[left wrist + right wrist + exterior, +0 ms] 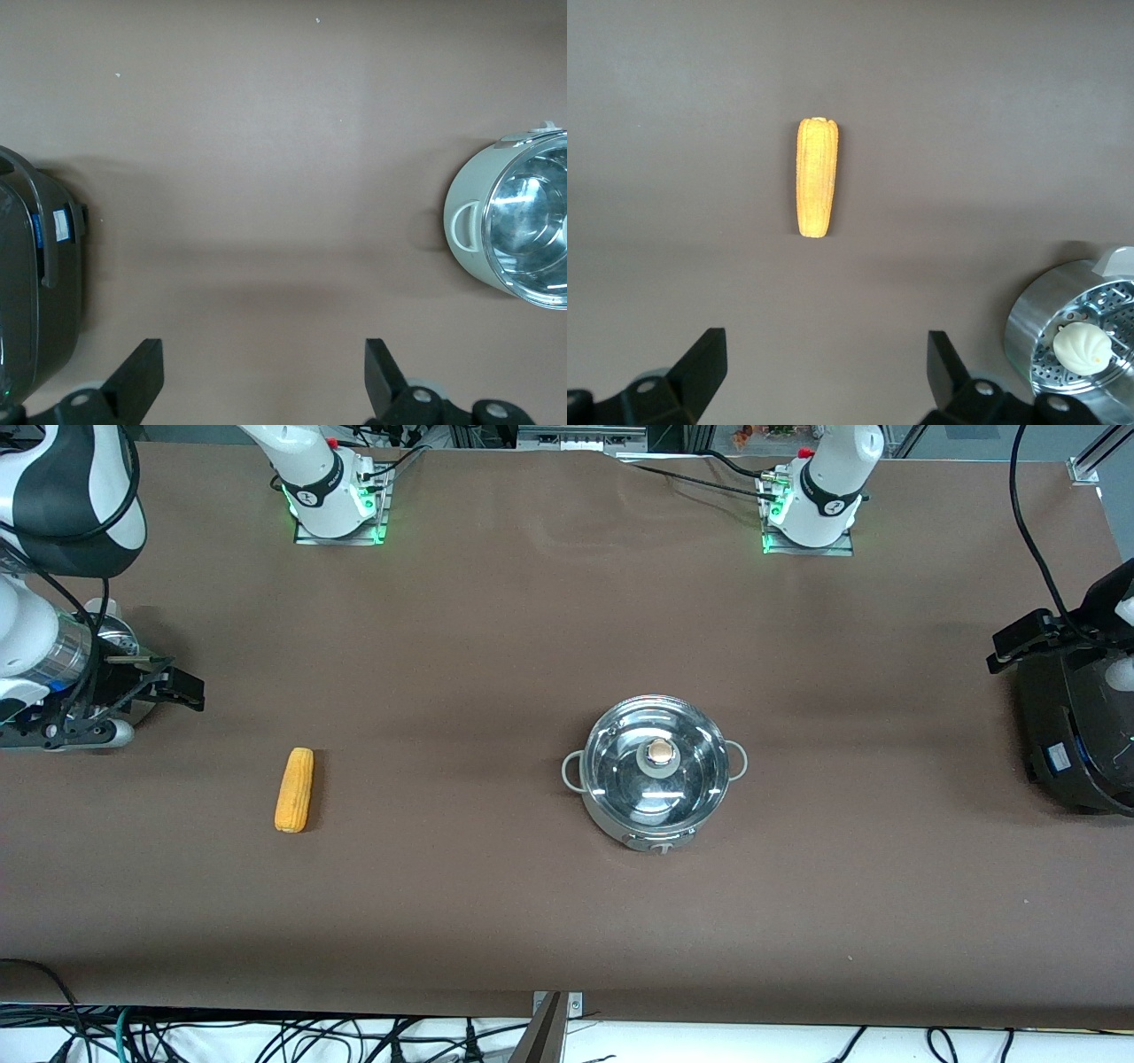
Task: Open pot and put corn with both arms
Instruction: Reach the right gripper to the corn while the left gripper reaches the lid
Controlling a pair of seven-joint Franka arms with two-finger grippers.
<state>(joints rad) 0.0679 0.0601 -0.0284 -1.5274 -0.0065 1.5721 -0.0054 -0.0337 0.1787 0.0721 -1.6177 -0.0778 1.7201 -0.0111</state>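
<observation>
Brown table [532, 646]: corn [294, 789] and lidded pot [656, 771] are seen apart from both wide-open grippers, right gripper [824, 376] and left gripper [264, 376].

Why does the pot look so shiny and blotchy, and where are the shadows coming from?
Front view: the pot mirrors overhead lights in its glass lid; soft shadows fall beside the corn. Left wrist view: glare whitens the pot's steel wall; a broad dim band crosses the table. Right wrist view: the corn is sharp and evenly lit.

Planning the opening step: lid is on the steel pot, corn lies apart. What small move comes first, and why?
Probably bring the open left gripper over the tan knob of the shiny steel pot's glass lid: the lid covers the pot, so the yellow corn cob cannot go in.
</observation>
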